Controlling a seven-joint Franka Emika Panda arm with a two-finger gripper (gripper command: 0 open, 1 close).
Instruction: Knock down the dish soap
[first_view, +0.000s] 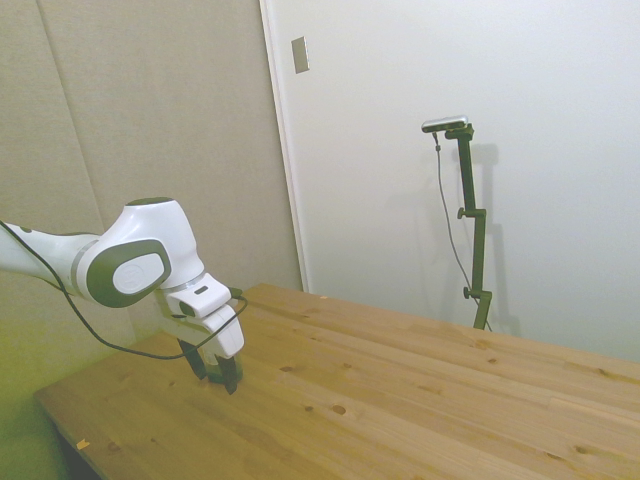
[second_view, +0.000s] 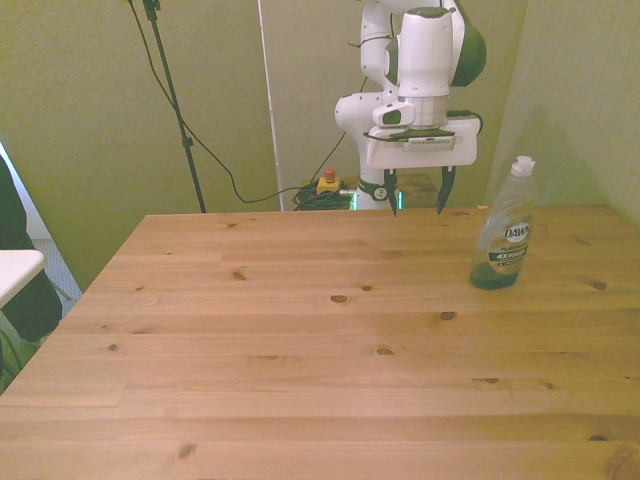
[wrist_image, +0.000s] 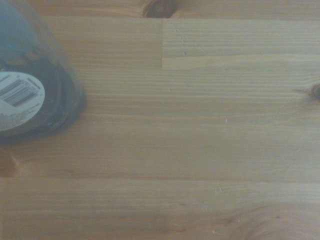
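The dish soap (second_view: 503, 235) stands upright on the wooden table (second_view: 300, 340) toward the front view's right, a clear bottle with green liquid at the bottom, a white label and a white cap. My gripper (second_view: 416, 196) hangs open near the table's far edge, to the bottle's left in the front view and apart from it, with nothing between its fingers. In the side view the gripper (first_view: 222, 377) hovers just above the table near its left end, and the bottle does not show there. The wrist view catches the bottle's lower part (wrist_image: 35, 90) at the picture's edge.
A yellow box with a red button (second_view: 327, 182) and cables lie on the robot's wooden stand behind the table. A white surface (second_view: 15, 270) juts in at the front view's left edge. Walls stand close behind the table.
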